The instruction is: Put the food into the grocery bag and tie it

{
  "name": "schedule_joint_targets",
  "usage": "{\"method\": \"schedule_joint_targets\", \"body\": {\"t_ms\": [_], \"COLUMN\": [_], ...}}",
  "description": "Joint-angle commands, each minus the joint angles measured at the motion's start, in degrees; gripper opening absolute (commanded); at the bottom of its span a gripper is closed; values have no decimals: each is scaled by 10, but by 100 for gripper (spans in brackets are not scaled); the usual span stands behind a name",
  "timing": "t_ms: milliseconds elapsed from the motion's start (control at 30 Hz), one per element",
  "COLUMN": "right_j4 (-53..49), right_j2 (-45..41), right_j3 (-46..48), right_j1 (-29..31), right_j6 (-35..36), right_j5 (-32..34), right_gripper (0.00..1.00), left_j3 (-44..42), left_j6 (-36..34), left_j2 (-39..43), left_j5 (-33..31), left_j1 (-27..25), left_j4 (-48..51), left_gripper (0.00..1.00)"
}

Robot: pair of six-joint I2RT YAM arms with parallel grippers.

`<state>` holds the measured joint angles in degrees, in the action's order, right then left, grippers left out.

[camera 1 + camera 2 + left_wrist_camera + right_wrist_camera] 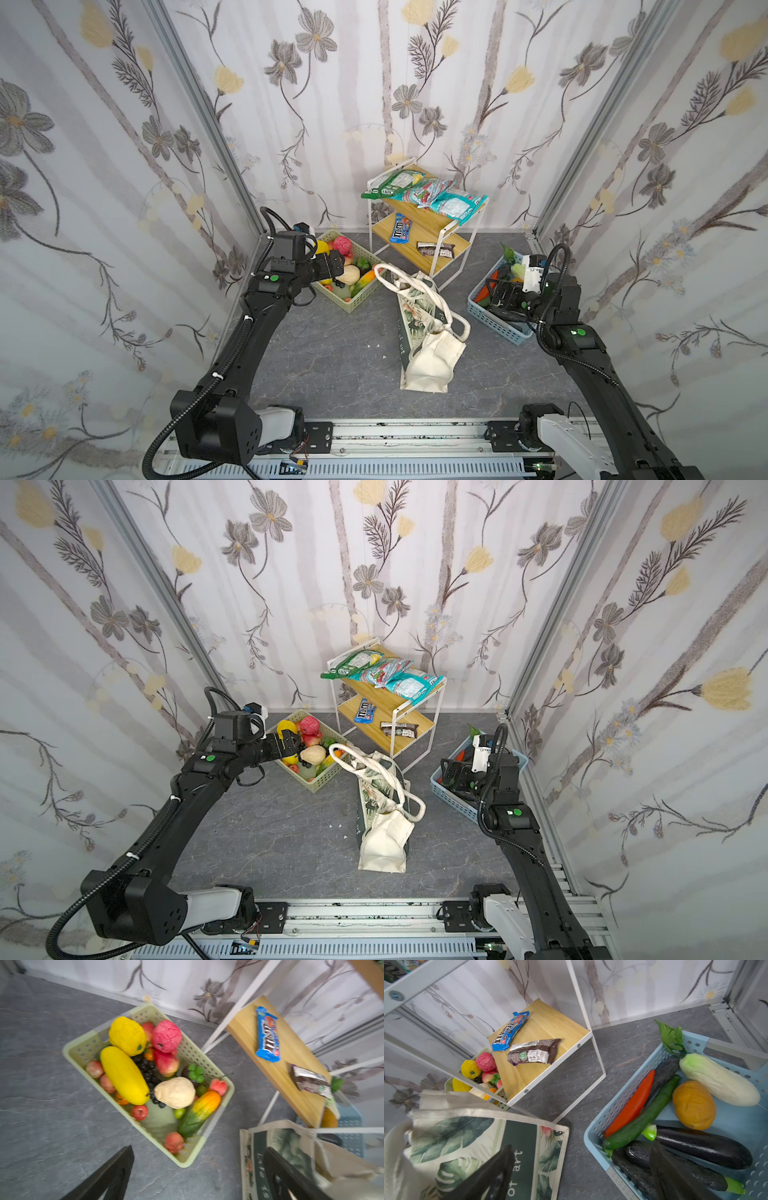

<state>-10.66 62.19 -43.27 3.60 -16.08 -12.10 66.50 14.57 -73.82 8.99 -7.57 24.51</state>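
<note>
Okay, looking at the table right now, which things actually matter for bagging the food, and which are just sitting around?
Belongs to the job:
- grocery bag
- toy fruit
- toy vegetables

Just lying about:
- green basket and blue basket, which only hold the food
- shelf rack
- snack packets
- candy bars

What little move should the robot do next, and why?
Probably lower the left gripper onto the pale pear in the green basket. Its jaws stand open and empty above that basket, the pear lies on top of the pile where it looks easy to grab, and the bag lies slumped right beside the basket.
</note>
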Motion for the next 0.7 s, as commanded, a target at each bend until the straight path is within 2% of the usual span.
{"method": "schedule_joint_targets", "body": {"t_ms": [0,67,233,367,667], "right_j4": [92,134,235,261,414], "right_j2": [15,17,22,59,121], "right_j3": [28,51,101,103,159], "right_j1": [-3,-3,-4,-6,-11], "right_j6": [-8,-9,3,27,76], "right_j5": [68,99,124,131,151], "right_gripper": [100,100,100,100,100], "left_j3": [-68,-138,-305,-339,-429], "left_j6": [-57,-72,-105,-135,-123], "left_j2": [11,14,14,-19,-90], "left_j5": [-100,-98,-80,-92,-91], "left_j1": [19,44,77,77,88], "left_j4": [-119,-204,-429,-479,-682], "left_gripper": [100,100,100,100,100]}}
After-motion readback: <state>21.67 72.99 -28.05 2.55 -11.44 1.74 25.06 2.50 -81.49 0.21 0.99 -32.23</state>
